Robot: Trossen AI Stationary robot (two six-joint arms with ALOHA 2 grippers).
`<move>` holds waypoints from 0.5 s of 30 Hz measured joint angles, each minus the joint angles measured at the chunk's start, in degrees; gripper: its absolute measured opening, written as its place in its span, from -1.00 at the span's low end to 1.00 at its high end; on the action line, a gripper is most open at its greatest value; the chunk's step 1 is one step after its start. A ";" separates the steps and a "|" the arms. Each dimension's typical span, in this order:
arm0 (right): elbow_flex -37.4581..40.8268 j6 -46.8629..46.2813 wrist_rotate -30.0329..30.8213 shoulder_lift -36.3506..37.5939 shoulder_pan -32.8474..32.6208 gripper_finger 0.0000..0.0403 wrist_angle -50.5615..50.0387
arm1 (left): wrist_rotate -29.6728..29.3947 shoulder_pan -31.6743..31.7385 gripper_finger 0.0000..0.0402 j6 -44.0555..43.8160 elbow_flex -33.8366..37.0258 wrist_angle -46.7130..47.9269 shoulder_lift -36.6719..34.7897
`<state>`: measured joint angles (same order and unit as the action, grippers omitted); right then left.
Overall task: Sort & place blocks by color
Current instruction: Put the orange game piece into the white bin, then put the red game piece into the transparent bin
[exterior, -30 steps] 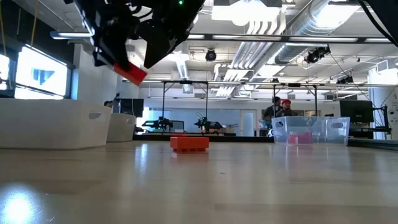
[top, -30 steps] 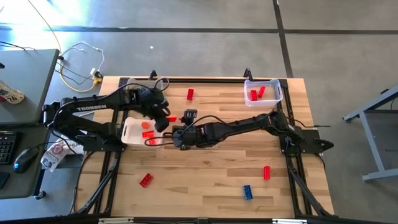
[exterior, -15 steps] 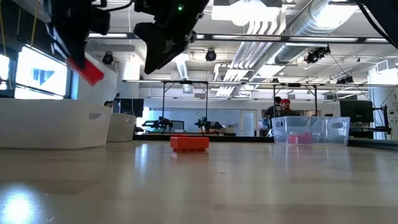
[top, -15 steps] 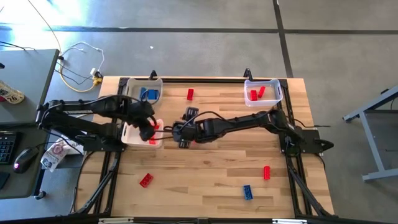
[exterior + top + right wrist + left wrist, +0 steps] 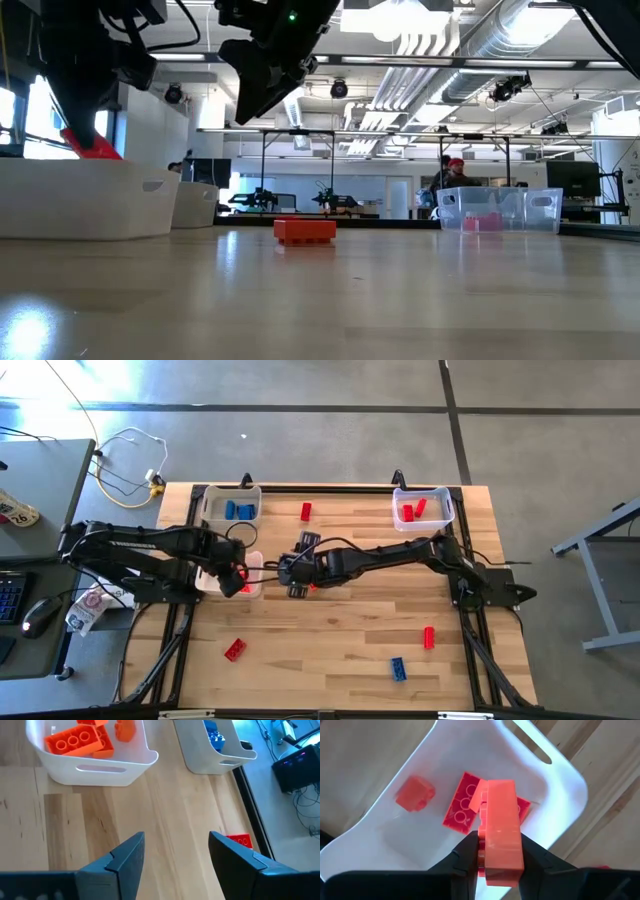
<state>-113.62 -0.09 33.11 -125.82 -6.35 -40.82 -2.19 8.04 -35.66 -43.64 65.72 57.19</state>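
My left gripper (image 5: 233, 578) hangs over the white bin (image 5: 208, 568) at the table's left, shut on an orange block (image 5: 501, 820). In the low view that block (image 5: 95, 148) sits just above the bin's rim (image 5: 80, 165). Orange blocks (image 5: 465, 807) lie on the bin's floor. My right gripper (image 5: 291, 575) hovers open just right of the white bin, above the table, holding nothing (image 5: 175, 850). Loose red blocks (image 5: 306, 511), (image 5: 236, 650), (image 5: 429, 637) and a blue one (image 5: 398, 668) lie flat on the table. My left gripper pinches the orange block between its two fingers (image 5: 467, 852), one on each long side face near one end (image 5: 492, 862). The fingers come from above, pointing down into the bin. The block is lifted clear and juts out past the fingertips over the bin's floor.
A second white bin with blue blocks (image 5: 232, 508) stands at the far left. A clear bin with red blocks (image 5: 422, 505) stands at the far right corner. A red block (image 5: 239, 840) lies near my right gripper. The near half of the table holds only scattered blocks.
My left gripper has carried the orange block a short way toward the left and near edge and down, from well above the table to just over the white bin's rim. It has stayed shut on the block. My right gripper has barely moved.
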 joint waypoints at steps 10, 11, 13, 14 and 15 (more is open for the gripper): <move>0.00 -2.55 -0.95 0.00 -0.04 0.02 -0.96 | 0.04 -0.29 -0.28 0.99 0.00 0.03 0.00; 0.00 -2.64 -1.12 0.00 -0.05 0.02 -1.09 | 0.02 -0.29 -0.23 1.13 0.00 0.01 0.00; 0.00 -2.92 -1.68 0.00 -0.04 0.02 -1.51 | 0.04 -0.29 -0.14 1.20 0.00 -0.16 0.00; 0.00 -2.94 -1.85 0.00 -0.04 0.02 -1.71 | 0.09 -0.29 -0.10 1.17 0.00 -0.31 0.00; 0.00 -2.94 -1.87 -0.02 -0.04 0.02 -1.87 | 0.46 -0.27 -0.07 1.08 -0.01 -0.52 0.00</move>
<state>-113.62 -3.03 31.24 -125.84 -6.39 -42.69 -1.73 7.77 -34.58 -43.64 65.21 57.19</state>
